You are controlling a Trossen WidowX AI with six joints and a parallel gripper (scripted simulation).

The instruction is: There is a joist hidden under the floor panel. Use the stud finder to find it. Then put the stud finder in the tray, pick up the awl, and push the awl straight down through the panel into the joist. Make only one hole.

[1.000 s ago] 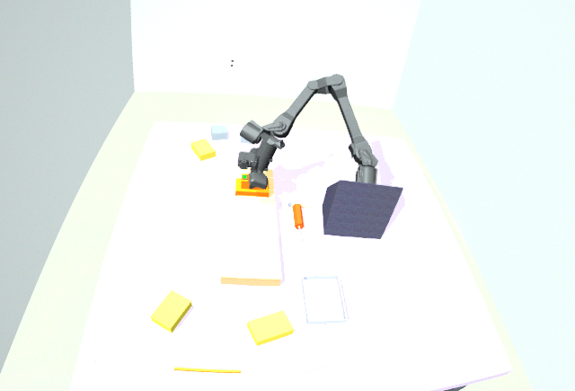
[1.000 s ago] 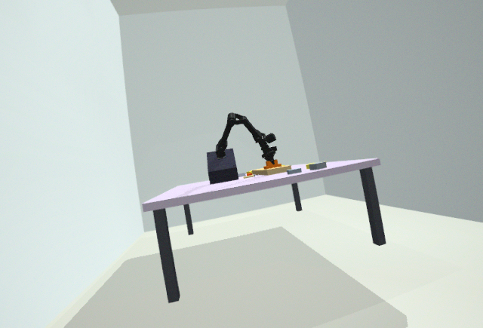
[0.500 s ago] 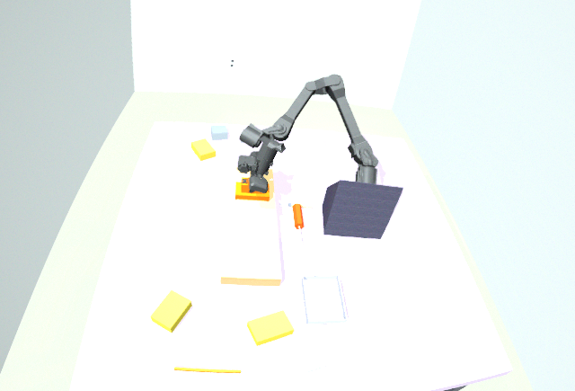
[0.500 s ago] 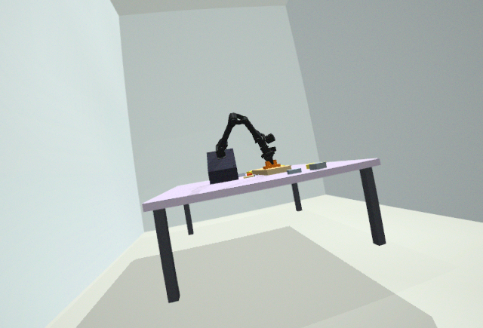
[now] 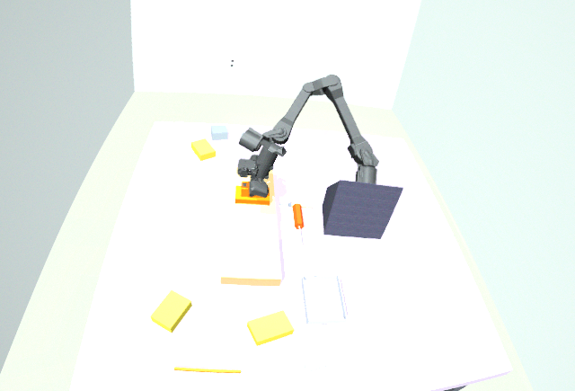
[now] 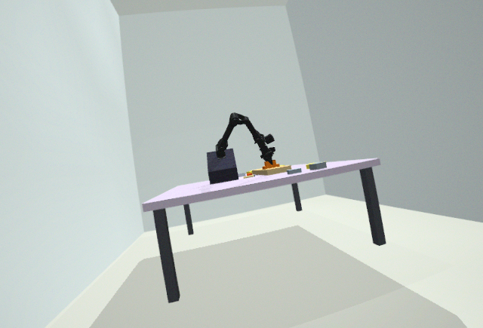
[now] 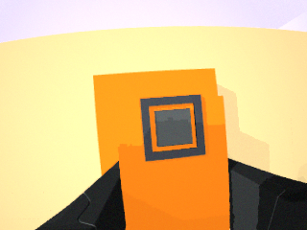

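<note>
My gripper [image 5: 258, 187] [image 6: 269, 161] [image 7: 164, 163] is shut on the orange stud finder [image 5: 241, 194] [image 6: 270, 166] [image 7: 110, 105]. The stud finder is over the far part of the pale floor panel [image 5: 251, 280] [image 6: 281, 170] [image 7: 43, 125], flat and low; I cannot tell if it touches. Its square screen [image 7: 174, 127] is dark grey, not lit. The awl [image 5: 297, 216] [image 6: 249, 173], with a red-orange handle, lies on the table to the right of the panel in the top view. The tray [image 5: 305, 300] stands nearer the front and looks empty. The joist is hidden.
A dark box [image 5: 362, 210] [image 6: 221, 167] stands by the arm's base, right of the awl. Yellow blocks lie front left [image 5: 171, 311], at the front [image 5: 269, 327] and far left [image 5: 203, 149]. A grey-blue block [image 5: 219, 133] [image 6: 317, 165] is at the back. A thin yellow stick [image 5: 207, 369] lies in front.
</note>
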